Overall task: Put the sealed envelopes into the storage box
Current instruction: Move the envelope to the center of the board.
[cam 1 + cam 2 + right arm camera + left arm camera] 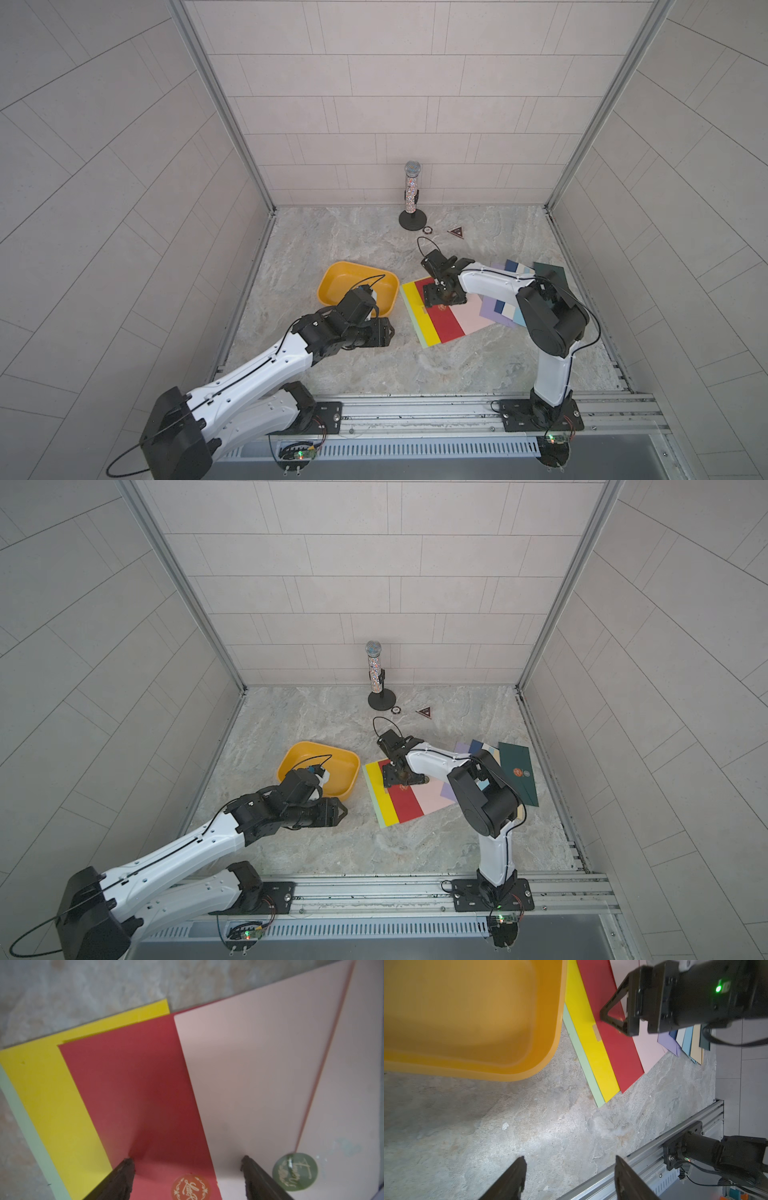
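Behind the sealed envelopes [446, 324], microphone stand [412, 195], token [427, 229], dark triangle [458, 233]; left tool [570, 1160], right tool [187, 1159] agape, empty.

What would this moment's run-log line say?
right hand: open, above red envelope and pink envelope | left hand: open, empty, beside storage box | storage box: no envelope visible inside

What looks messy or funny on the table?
The envelopes lie in an untidy fan beside the yellow box. They overlap one another, each at its own slant, and none can be seen inside the box. That is the only odd thing: nothing looks torn, crumpled or spilled.
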`<state>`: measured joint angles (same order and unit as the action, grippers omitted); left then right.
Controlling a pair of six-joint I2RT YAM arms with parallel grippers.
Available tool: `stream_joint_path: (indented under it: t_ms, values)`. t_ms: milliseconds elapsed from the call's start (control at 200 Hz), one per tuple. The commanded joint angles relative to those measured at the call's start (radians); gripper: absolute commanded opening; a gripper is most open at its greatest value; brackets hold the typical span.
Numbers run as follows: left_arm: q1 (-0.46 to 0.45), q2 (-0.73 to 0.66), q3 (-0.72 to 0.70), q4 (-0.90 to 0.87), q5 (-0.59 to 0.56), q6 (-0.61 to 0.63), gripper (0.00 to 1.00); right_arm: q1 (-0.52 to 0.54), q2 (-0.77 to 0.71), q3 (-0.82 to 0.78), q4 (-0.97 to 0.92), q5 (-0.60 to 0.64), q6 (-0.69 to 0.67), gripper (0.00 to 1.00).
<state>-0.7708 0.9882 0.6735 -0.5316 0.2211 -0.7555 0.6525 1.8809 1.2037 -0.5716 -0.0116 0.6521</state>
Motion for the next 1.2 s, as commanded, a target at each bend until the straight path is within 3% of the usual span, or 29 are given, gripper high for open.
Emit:
stream_joint_path:
  t_ms: [0,230,335,470,610,720,891,1066,1191]
  values:
    - [-0.004,-0.005,-0.022,-0.010,-0.007,-0.019,0.72,0.088,0.016,-0.119,-0.046,-0.049,0.110,0.84]
    - [-0.014,-0.036,-0.069,0.005,0.035,-0.063,0.72,0.227,-0.132,-0.181,-0.004,-0.057,0.219,0.84]
    - [-0.015,-0.059,-0.079,0.004,0.046,-0.072,0.72,0.242,-0.232,-0.201,-0.014,-0.054,0.218,0.85]
    - [-0.017,-0.061,-0.069,0.011,0.060,-0.083,0.72,0.169,-0.393,-0.251,-0.027,0.037,0.173,0.86]
    - [-0.044,-0.009,-0.034,0.061,0.080,-0.101,0.72,0.011,-0.494,-0.325,-0.019,-0.033,0.091,0.87]
    - [-0.095,0.086,0.023,0.110,0.073,-0.116,0.72,-0.104,-0.554,-0.413,0.009,-0.093,0.064,0.87]
    - [-0.193,0.310,0.137,0.244,0.062,-0.127,0.72,-0.282,-0.600,-0.568,0.144,-0.307,0.041,0.83]
    - [-0.259,0.600,0.288,0.314,0.080,-0.111,0.67,-0.323,-0.574,-0.661,0.238,-0.420,0.025,0.81]
    - [-0.263,0.712,0.327,0.327,0.064,-0.123,0.66,-0.330,-0.544,-0.708,0.311,-0.490,0.036,0.80]
